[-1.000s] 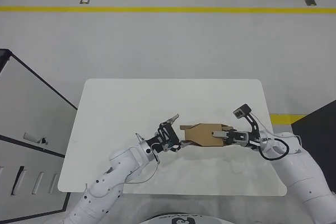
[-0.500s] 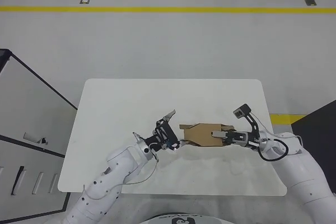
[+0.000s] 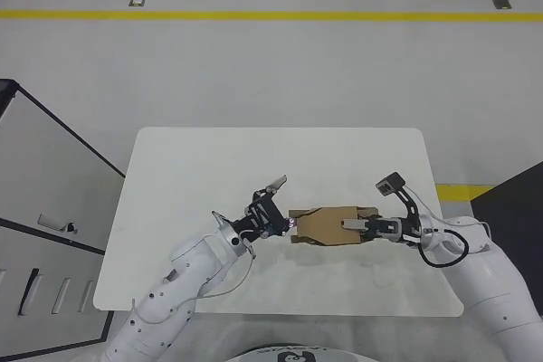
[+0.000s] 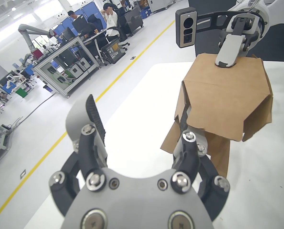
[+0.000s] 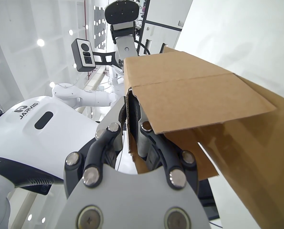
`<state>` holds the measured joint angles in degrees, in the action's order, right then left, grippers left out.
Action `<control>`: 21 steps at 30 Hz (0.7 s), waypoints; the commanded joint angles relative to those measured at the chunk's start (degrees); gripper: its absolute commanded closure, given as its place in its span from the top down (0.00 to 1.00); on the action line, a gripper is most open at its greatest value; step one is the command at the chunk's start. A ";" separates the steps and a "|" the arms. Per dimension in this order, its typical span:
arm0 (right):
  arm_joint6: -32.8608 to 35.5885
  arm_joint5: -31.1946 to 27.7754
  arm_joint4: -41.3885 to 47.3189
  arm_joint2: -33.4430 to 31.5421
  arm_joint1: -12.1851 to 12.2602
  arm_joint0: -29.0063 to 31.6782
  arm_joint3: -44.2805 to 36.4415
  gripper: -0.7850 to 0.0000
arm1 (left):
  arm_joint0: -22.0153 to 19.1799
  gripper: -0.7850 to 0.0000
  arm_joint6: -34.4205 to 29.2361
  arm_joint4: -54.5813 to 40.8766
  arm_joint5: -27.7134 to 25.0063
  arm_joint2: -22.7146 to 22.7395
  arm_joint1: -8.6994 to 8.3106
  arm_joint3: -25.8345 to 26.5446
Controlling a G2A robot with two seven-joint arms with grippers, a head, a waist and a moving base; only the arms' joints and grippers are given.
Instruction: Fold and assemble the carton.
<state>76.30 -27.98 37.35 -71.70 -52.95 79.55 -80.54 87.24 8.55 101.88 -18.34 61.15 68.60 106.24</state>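
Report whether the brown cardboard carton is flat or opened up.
Partly opened: the brown cardboard carton bulges into angled panels, end flaps loose. The right gripper pinches one end wall.

The carton (image 3: 328, 227) is held above the bench (image 3: 253, 163), a little right of its middle. The left gripper (image 3: 281, 204) sits at the carton's left end, fingers spread wide, the nearer one against the flaps there. The right gripper (image 3: 353, 223) is at the carton's right end, clamped on its wall. A cabinet (image 3: 36, 172) stands left of the bench.
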 commanded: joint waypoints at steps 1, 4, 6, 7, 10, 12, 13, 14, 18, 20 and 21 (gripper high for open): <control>0.21 0.21 -0.44 0.01 0.07 0.09 -0.27 0.00 | 0.05 0.88 -0.19 0.24 0.17 0.04 -0.03 0.37; 0.54 0.54 -0.78 0.14 0.15 0.21 -0.60 0.00 | 0.12 0.87 -0.29 0.49 0.21 0.08 -0.09 0.79; 0.69 0.69 -1.15 0.30 0.20 0.22 -0.93 0.00 | 0.13 0.87 -0.27 0.64 0.25 0.13 -0.13 0.86; 0.73 0.73 -1.16 0.38 0.23 0.24 -1.05 0.00 | 0.06 0.87 -0.37 0.76 0.30 0.21 -0.15 0.79; 0.72 0.72 -1.22 0.61 0.30 0.27 -1.42 0.00 | -0.10 0.87 -0.46 0.91 0.51 0.43 -0.19 0.50; 0.64 0.64 -0.87 0.70 0.35 0.39 -1.55 0.00 | -0.11 0.85 -0.72 1.46 0.73 0.56 -0.24 0.51; 0.63 0.63 -0.78 0.70 0.39 0.42 -1.57 0.00 | -0.08 0.85 -0.69 1.52 0.78 0.62 -0.26 0.56; 0.67 0.67 -0.49 0.74 0.42 0.47 -1.70 0.00 | -0.04 0.84 -0.70 1.52 0.83 0.70 -0.28 0.54; 1.00 0.99 -0.38 0.98 0.62 0.58 -2.54 0.00 | -0.04 0.85 -0.60 1.66 0.98 0.91 -0.35 0.39; 1.12 1.11 -0.44 1.13 0.74 0.65 -2.95 0.00 | -0.15 0.85 -0.49 1.74 1.14 0.92 -0.36 0.18; 1.19 1.18 -0.66 1.22 0.82 0.65 -3.21 0.00 | -0.20 0.85 -0.46 1.77 1.19 0.87 -0.36 0.11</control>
<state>77.41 -26.88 36.88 -70.56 -52.20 80.19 -83.52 87.10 8.06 103.60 -17.23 62.08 68.25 106.46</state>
